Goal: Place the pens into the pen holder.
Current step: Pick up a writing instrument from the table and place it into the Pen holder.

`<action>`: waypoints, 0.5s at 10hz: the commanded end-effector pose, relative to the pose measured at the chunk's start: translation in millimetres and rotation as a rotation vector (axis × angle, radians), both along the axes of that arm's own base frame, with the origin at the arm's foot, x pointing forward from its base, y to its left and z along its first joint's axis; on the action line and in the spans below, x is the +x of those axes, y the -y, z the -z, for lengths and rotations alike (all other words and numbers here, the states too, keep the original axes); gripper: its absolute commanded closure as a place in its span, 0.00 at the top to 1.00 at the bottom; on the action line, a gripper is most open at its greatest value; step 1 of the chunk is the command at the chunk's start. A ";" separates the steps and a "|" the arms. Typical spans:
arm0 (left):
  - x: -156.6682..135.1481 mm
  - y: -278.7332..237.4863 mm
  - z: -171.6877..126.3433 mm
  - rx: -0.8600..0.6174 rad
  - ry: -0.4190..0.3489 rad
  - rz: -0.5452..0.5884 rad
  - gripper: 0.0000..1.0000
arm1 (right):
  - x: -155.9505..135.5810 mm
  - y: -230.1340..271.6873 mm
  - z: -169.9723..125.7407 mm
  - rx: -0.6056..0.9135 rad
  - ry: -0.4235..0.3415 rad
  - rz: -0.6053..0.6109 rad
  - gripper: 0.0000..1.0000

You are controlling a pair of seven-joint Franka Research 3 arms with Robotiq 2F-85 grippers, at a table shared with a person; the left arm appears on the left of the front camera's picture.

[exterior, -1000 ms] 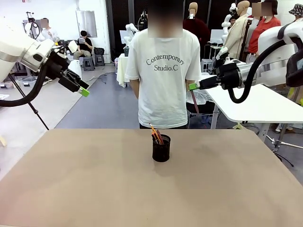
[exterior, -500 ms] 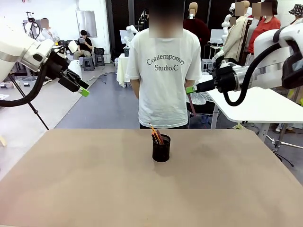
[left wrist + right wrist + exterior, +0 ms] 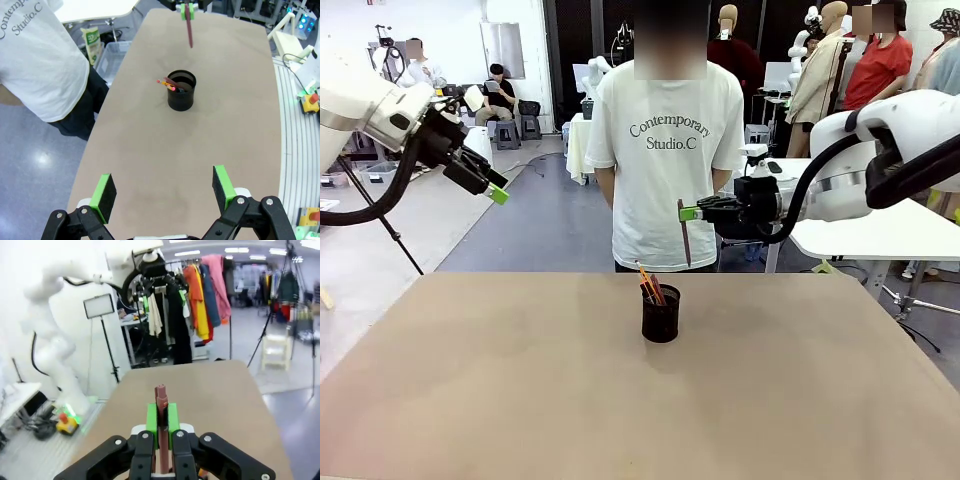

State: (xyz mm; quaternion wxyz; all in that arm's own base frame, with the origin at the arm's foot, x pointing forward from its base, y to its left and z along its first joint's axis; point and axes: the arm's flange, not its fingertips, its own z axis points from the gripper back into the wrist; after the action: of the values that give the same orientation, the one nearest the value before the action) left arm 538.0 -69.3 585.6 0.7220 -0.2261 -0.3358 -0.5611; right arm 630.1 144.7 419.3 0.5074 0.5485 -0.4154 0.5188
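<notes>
Left gripper [image 3: 498,194]: jaws wide, empty, parked high, well left of pen holder [image 3: 661,315]. Holder below and ahead of it, mid-table, already carrying yellow-orange pencil [image 3: 642,276] and black pen [image 3: 655,290]. Right gripper [image 3: 688,213]: clamped on dark red pen [image 3: 685,235] near top end, shaft hanging below pads, above and just right of holder. Pen likely light, stiff, slick, so keep your pinch high; mesh cup probably tips easily.

Black mesh pen holder [image 3: 661,314], upright, frame centre; yellow-orange pencil [image 3: 642,276] and black pen [image 3: 655,289] lean inside. Dark red pen [image 3: 684,233] hangs vertical, above, right of holder.
</notes>
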 end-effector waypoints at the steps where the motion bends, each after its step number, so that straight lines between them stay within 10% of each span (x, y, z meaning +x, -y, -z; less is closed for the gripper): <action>1: 1.2 -2.3 -0.5 0.005 0.010 0.005 1.00 | 4.8 -12.8 9.2 0.011 0.184 0.059 0.00; 5: 1.2 -2.3 -0.5 0.005 0.010 0.005 1.00 | 3.7 -38.5 43.1 -0.008 0.168 0.078 0.00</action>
State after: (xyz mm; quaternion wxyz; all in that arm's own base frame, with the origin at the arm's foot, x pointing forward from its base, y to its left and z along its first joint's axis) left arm 538.0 -69.3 585.7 0.7220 -0.2261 -0.3358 -0.5611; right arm 636.7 173.2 383.5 0.4936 0.4891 -0.4609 0.5521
